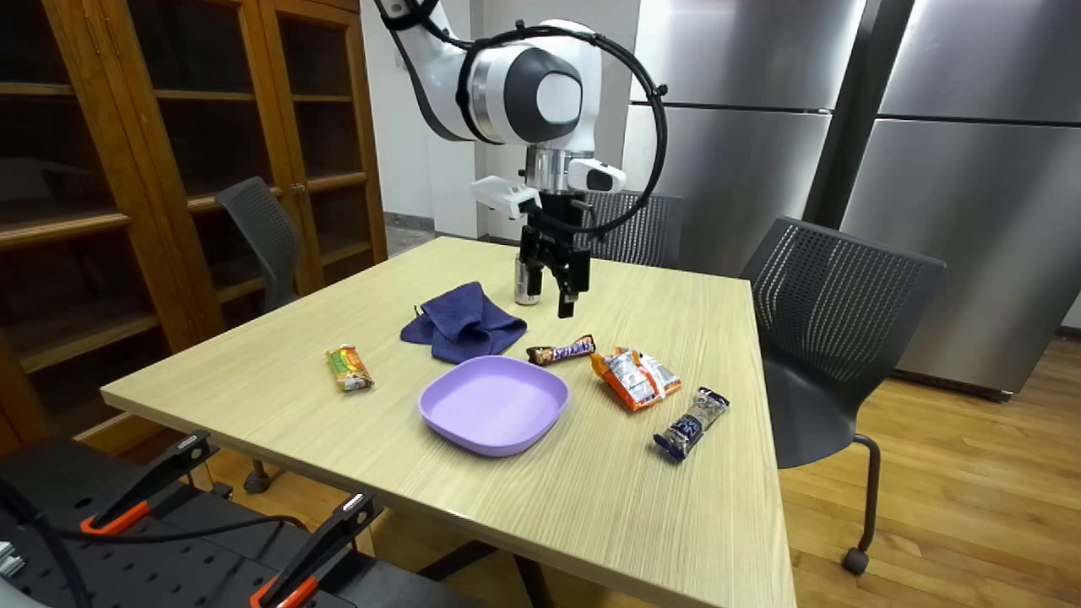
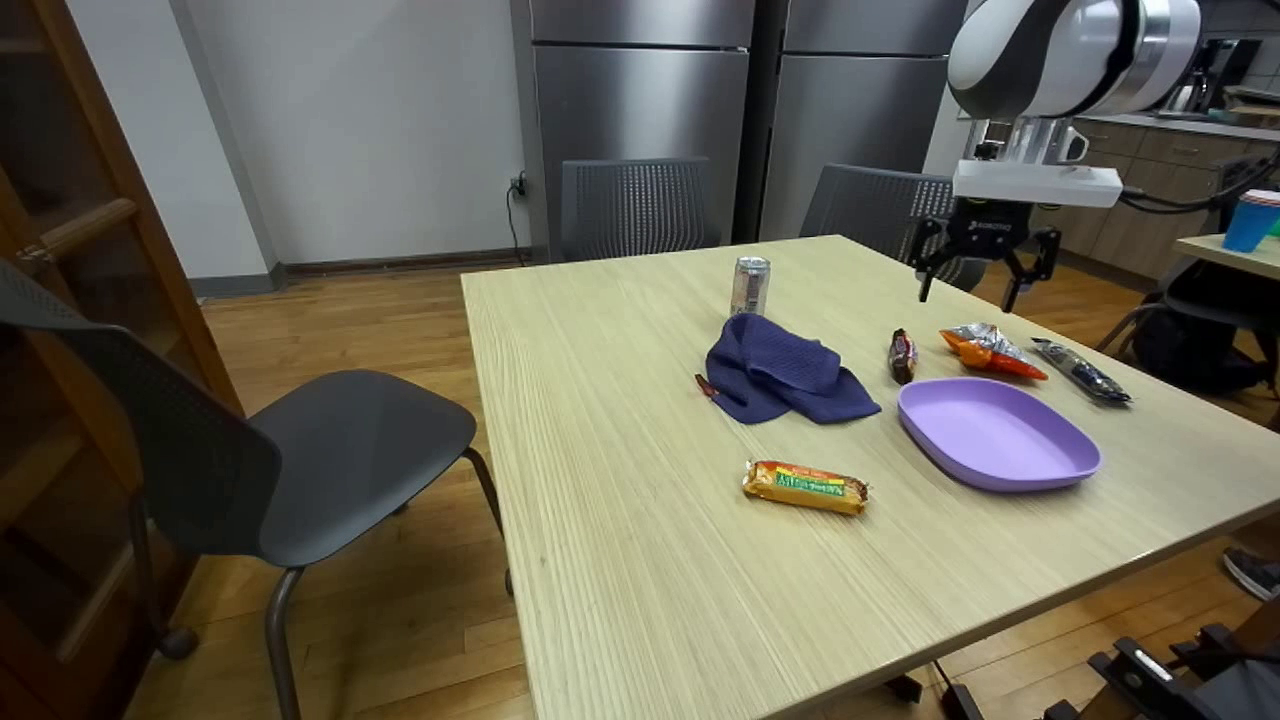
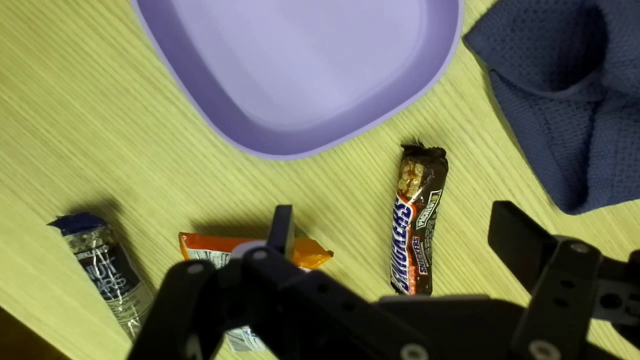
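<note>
Wide open, with nothing between its fingers, my gripper (image 3: pixel 395 225) hangs above the table, pointing down. In the wrist view the dark Snickers bar (image 3: pixel 419 220) appears between the two fingers, lying on the table below and apart from them. An orange and silver packet (image 3: pixel 315 253) is partly hidden behind the left finger. Both exterior views show the gripper (image 1: pixel 550 301) raised over the tabletop. Close to the Snickers bar (image 2: pixel 902 357) sit the bare purple plate (image 2: pixel 1000 430) and a crumpled navy cloth (image 3: pixel 550 130).
A dark-labelled nut bar (image 1: pixel 692 422) lies near one table edge beyond the packet. A silver can (image 2: pixel 750 285) stands behind the cloth. A yellow-orange wrapped bar (image 2: pixel 806 487) lies apart. Something small and reddish-brown (image 2: pixel 706 385) pokes out by the cloth. Chairs (image 1: pixel 832 338) surround the table.
</note>
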